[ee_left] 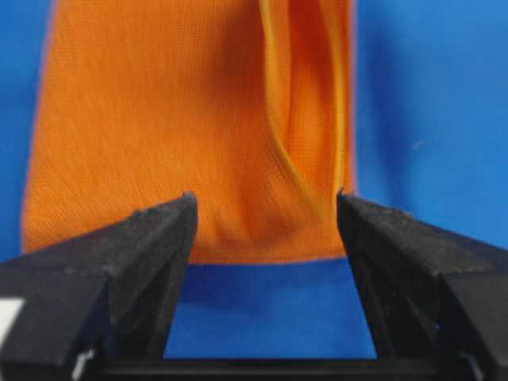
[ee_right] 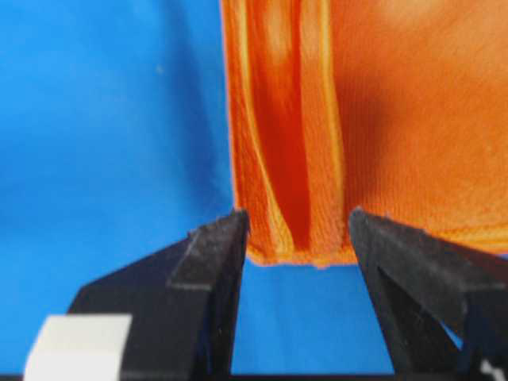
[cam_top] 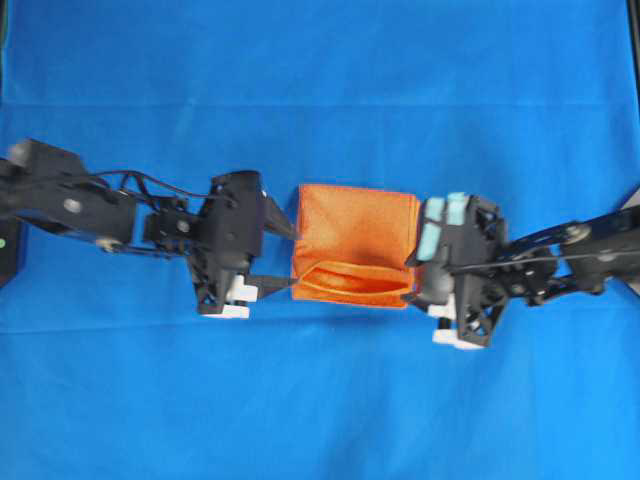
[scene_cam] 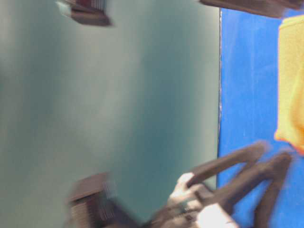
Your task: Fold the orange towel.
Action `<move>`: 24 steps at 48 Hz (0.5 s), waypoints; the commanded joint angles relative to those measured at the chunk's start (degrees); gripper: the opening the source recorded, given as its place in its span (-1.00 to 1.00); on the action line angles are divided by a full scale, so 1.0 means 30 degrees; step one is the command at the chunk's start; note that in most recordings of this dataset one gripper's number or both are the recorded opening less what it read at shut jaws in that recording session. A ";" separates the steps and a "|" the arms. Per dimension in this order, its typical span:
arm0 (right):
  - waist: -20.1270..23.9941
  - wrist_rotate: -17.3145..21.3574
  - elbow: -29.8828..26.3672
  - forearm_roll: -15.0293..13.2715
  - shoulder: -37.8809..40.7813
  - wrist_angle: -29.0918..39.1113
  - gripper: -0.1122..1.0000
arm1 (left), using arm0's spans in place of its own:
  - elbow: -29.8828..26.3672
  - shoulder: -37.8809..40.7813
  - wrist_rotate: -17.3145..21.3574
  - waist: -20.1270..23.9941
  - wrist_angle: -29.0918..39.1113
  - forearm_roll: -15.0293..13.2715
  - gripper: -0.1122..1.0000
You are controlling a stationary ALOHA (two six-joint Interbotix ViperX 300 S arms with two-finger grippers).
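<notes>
Overhead exterior view: the bright orange terry towel, folded into a compact rectangle, lies flat on the blue cloth-covered worktop between the two black pincers. The left pincer stands wide apart just off the towel's edge, holding nothing; in its wrist view the towel lies just ahead of the fingertips, with loose folded layers toward the right finger. The right pincer is likewise spread wide, empty, its tips bracketing the towel's layered fold at the near edge.
</notes>
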 commanded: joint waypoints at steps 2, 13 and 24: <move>0.0176 0.0000 -0.0264 -0.0293 -0.2080 0.1113 0.26 | 0.0117 -0.2490 0.0000 -0.0293 0.1172 -0.0029 0.36; 0.0146 0.0000 0.0967 -0.1758 -0.5332 0.2109 0.26 | 0.1875 -0.6533 0.0146 -0.0410 0.1553 -0.0059 0.36; 0.0146 0.0088 0.2988 -0.2695 -0.9287 0.2080 0.26 | 0.4922 -1.1338 0.0205 -0.0176 0.0967 -0.0029 0.36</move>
